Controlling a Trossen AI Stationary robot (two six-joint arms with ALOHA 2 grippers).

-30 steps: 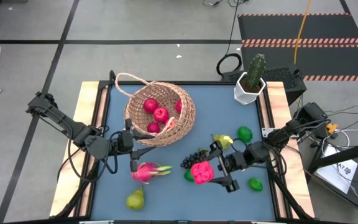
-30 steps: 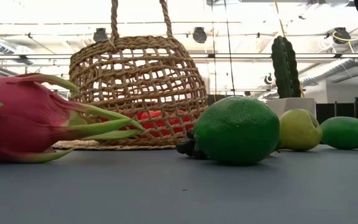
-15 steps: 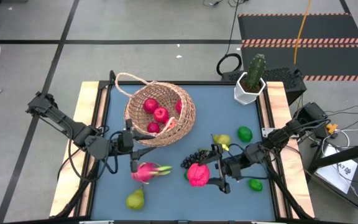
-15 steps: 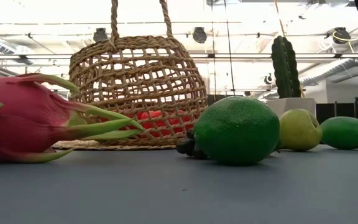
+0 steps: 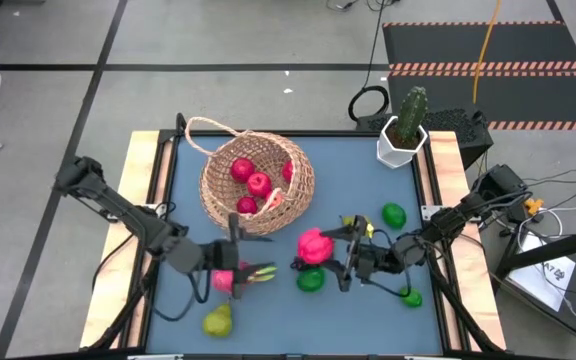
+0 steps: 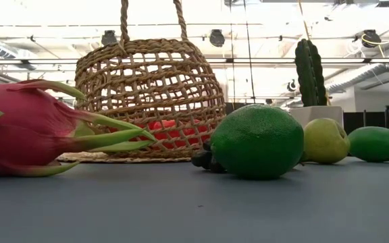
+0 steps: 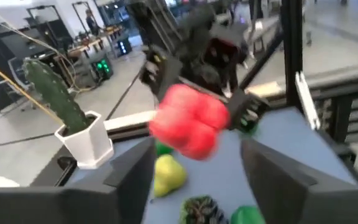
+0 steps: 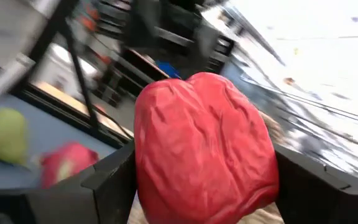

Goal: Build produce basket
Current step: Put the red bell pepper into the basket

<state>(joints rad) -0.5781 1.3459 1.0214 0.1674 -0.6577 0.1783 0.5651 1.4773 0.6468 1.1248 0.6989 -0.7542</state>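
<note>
The tan wicker basket (image 5: 258,183) stands on the blue table with red round fruits inside. My right gripper (image 5: 326,250) is shut on a red lumpy fruit (image 5: 315,245), near-right of the basket. My left gripper (image 5: 256,270) is open and hovers over the pink dragon fruit (image 5: 228,280), which lies on its side (image 6: 32,128). No gripper shows around it in the low view. A pear (image 5: 218,320), another pear (image 5: 356,224), three limes (image 5: 311,281) (image 5: 394,214) (image 5: 411,297) and the dark grapes (image 6: 204,158) lie on the table. My right gripper pinches the red lumpy fruit (image 8: 204,143) between its two fingers (image 8: 114,180), one on each side of it. The fingers come about level from the table's right side. The fruit is lifted clear of the table (image 7: 188,121).
A green cactus in a white pot (image 5: 405,128) stands at the far right corner. The table has raised wooden side edges (image 5: 146,200). Bare blue surface lies between the basket and the cactus pot and along the near edge right of the near pear.
My right gripper has carried the red fruit down and toward the far left, nearer the basket, uncovering a lime. My left arm has swung toward the table's right and near side, and its gripper now stands over the dragon fruit, which has stayed still.
</note>
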